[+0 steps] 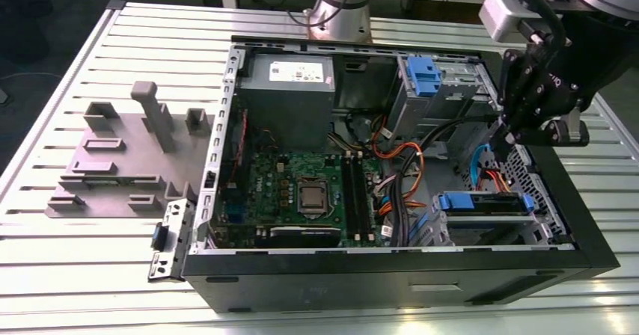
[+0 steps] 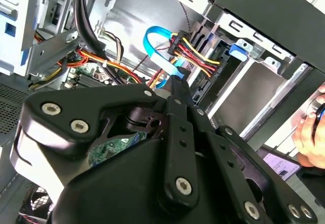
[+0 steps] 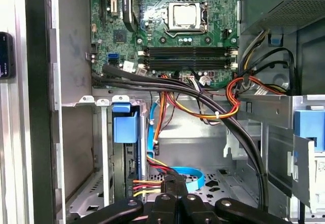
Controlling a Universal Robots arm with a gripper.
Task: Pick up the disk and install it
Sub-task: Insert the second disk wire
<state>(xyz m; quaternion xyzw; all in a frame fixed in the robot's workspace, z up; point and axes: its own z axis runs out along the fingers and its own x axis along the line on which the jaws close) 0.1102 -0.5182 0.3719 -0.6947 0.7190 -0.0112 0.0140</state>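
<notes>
Hovering pincer [image 1: 516, 134] above case [image 1: 589, 230] edge, disk [image 1: 486, 203] seated

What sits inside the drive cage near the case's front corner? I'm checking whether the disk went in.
In the exterior view the drive cage holds a dark unit with blue rails, the disk, its label covered. The gripper hangs above. Cables run beside it.

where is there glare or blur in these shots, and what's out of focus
Exterior view: bright glare along the slatted table at the near edge; the computer case interior is evenly lit. Second wrist view: the gripper body looms dark and soft up close, and a hand at the edge is blurred. First wrist view: the motherboard is sharp, without glare.
</notes>
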